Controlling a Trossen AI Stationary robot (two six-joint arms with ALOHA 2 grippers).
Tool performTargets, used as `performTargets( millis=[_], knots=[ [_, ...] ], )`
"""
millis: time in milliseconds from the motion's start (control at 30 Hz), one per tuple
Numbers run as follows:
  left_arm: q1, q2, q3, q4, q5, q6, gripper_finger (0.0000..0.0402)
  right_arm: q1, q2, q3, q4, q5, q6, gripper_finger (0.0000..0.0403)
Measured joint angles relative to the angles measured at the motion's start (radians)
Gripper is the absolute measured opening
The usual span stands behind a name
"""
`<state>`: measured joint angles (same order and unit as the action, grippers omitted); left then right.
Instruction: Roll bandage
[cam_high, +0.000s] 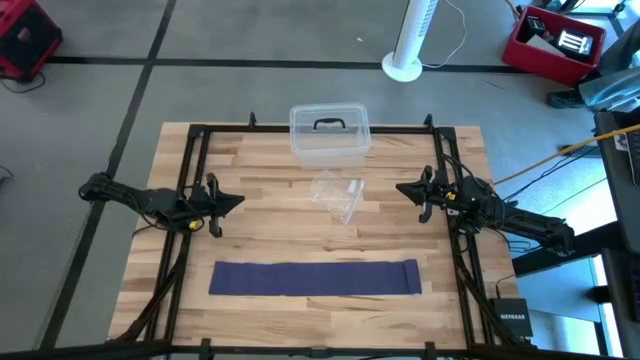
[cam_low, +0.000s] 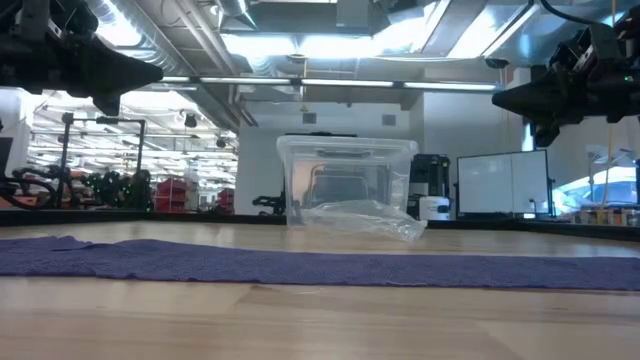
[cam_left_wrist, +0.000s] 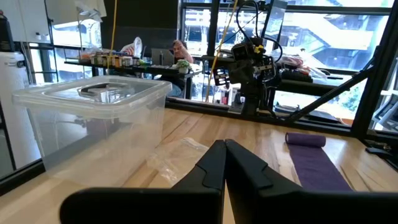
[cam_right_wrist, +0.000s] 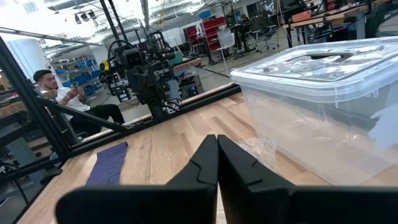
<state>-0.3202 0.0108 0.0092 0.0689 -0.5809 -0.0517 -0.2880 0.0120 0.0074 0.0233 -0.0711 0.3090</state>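
Because nothing has been gripped yet, the bandage (cam_high: 314, 277) lies flat and stretched out across the near part of the wooden table (cam_high: 260, 160), a long dark blue-purple strip with its right end slightly curled over, which gives a natural place to begin rolling. Both arms hang above the board, well apart from the strip: the left gripper (cam_high: 236, 200) at the left side and the right gripper (cam_high: 402, 187) at the right side, tips facing each other, each with its fingers pressed together and holding nothing. Between them, toward the far edge, sit a crinkly clear plastic bag (cam_high: 337, 196) and behind it a clear lidded plastic box (cam_high: 329, 133) with a black handle. Neither lies on the strip, so the way down to either end looks unobstructed.
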Motion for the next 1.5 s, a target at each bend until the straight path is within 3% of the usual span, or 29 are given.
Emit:
performTargets(
  millis=[733,1033,1267,1500],
  knots=[
    [0.0,0.0,0.0,0.0,0.0,0.0,0.0001,0.0,0.0,0.0,0.029,0.021,-0.002,0.0005],
    [0.0,0.0,0.0,0.004,0.0,0.007,0.0001,0.0,-0.001,0.006,0.035,0.019,0.084,0.0005],
    [0.001,0.0,0.0,0.127,-0.003,0.033,0.0001,0.0,-0.001,0.007,0.05,0.077,0.061,0.0005],
    [0.005,0.0,0.0,0.29,0.036,0.098,0.0001,0.0,0.001,0.01,0.225,0.098,0.055,0.0005]
  ],
)
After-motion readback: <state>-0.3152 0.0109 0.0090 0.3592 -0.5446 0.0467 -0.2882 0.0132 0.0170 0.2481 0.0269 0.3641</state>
